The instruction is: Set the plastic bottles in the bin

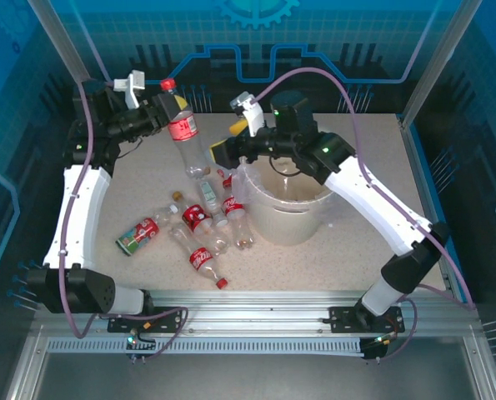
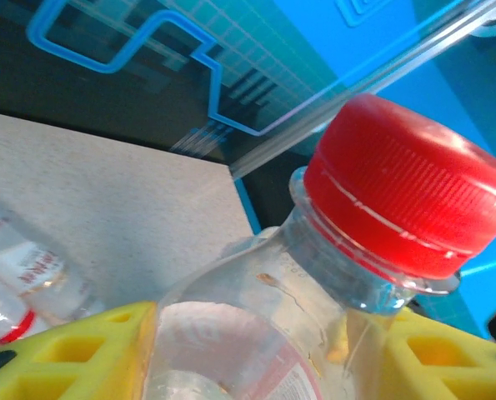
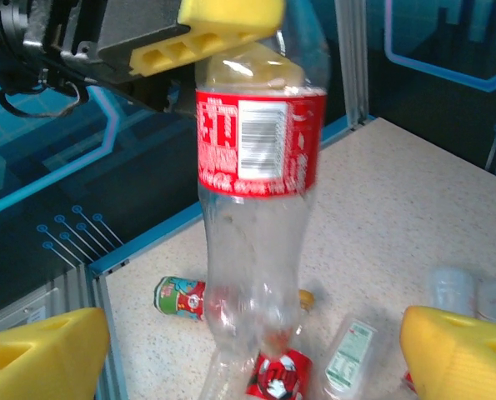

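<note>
Speckled tabletop (image 1: 356,142), blue-walled cell | left gripper (image 1: 171,107) pinches red-capped bottle (image 1: 183,129) below its neck, aloft, left of bin (image 1: 289,218) | right gripper (image 1: 229,142) spread wide, empty, facing that bottle | progress: early — loose bottles (image 1: 202,225) heaped beside bin; bin looks empty.

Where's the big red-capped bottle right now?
In the top view, the big red-capped bottle hangs roughly upright, cap up, from the left gripper, just left of the bin and the open right gripper.
</note>
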